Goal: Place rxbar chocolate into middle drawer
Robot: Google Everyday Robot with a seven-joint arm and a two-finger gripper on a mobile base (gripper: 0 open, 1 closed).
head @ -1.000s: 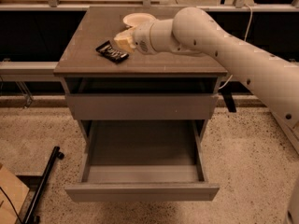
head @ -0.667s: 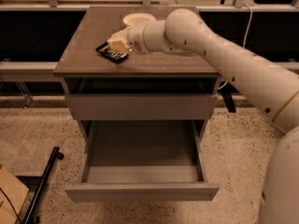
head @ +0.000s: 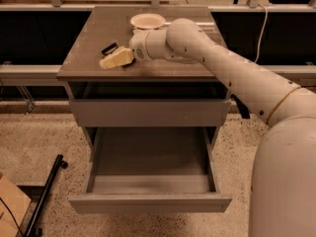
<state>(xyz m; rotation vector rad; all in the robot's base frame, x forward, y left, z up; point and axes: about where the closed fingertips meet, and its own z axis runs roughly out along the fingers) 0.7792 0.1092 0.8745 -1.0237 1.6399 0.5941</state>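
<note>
The rxbar chocolate (head: 109, 48) is a small black bar lying on the cabinet top toward the left. Only its far end shows, because my gripper (head: 116, 59) is low over the rest of it, just above the cabinet top. My arm reaches in from the right. The middle drawer (head: 148, 157) is pulled out below, with a bare flat tray and a narrow front strip.
A round cream-white bowl (head: 147, 20) stands at the back of the cabinet top (head: 84, 65), just behind my wrist. The drawer with the taller plain front (head: 148, 112) is closed above the open one. A black pole (head: 47, 194) and a cardboard corner (head: 10, 206) lie on the floor at the left.
My gripper has moved left and down over the bar, which now shows only its far end. The drawers and the bowl have not moved.
</note>
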